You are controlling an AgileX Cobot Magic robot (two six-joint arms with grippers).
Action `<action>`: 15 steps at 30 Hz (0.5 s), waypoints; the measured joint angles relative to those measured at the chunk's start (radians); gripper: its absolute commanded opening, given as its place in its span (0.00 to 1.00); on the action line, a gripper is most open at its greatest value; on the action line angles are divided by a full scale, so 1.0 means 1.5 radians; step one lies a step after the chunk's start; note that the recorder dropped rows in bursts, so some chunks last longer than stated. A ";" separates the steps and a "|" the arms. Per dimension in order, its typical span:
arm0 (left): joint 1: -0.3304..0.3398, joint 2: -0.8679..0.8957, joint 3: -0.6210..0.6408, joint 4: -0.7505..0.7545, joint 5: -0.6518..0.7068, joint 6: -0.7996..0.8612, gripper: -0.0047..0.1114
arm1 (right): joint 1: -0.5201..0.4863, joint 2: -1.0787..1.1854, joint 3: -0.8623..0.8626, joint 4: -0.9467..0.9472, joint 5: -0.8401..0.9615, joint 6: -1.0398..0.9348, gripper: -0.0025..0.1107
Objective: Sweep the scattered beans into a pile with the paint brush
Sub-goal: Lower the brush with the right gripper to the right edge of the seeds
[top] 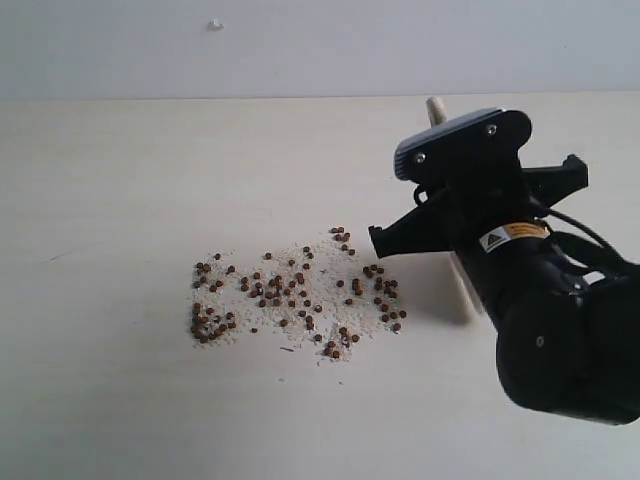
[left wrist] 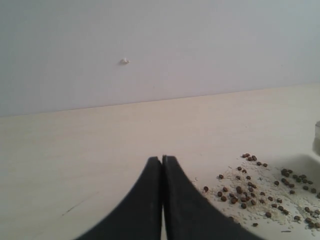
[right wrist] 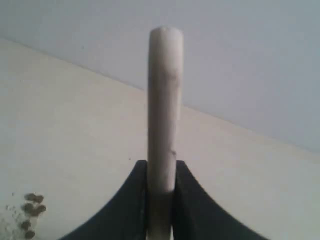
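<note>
The beans [top: 290,295] lie scattered in a wide reddish-brown patch mixed with pale crumbs at the table's middle. They also show in the left wrist view as beans [left wrist: 255,192] and at the edge of the right wrist view as beans [right wrist: 32,207]. My right gripper [right wrist: 161,170] is shut on the pale wooden handle of the paint brush [right wrist: 165,100], held upright. In the exterior view the handle tip [top: 435,108] sticks up behind the right arm [top: 545,310], and the brush's lower end [top: 463,292] is above the table just right of the beans; its bristles are mostly hidden. My left gripper [left wrist: 162,159] is shut and empty.
The pale table [top: 120,200] runs back to a grey wall carrying a lone white speck [top: 215,24]. A faint scratch [top: 60,255] marks the table at the left. The left arm is outside the exterior view.
</note>
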 measured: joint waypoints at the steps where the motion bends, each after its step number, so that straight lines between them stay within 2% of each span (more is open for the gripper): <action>1: 0.000 0.000 0.000 0.000 0.000 0.000 0.04 | 0.009 0.008 0.000 0.014 0.000 0.000 0.02; 9: 0.000 0.000 0.000 0.000 0.000 0.000 0.04 | 0.061 0.054 0.000 0.037 -0.018 0.038 0.02; 15: 0.000 0.000 0.000 0.000 0.000 0.000 0.04 | 0.072 0.070 -0.055 0.034 0.048 0.061 0.02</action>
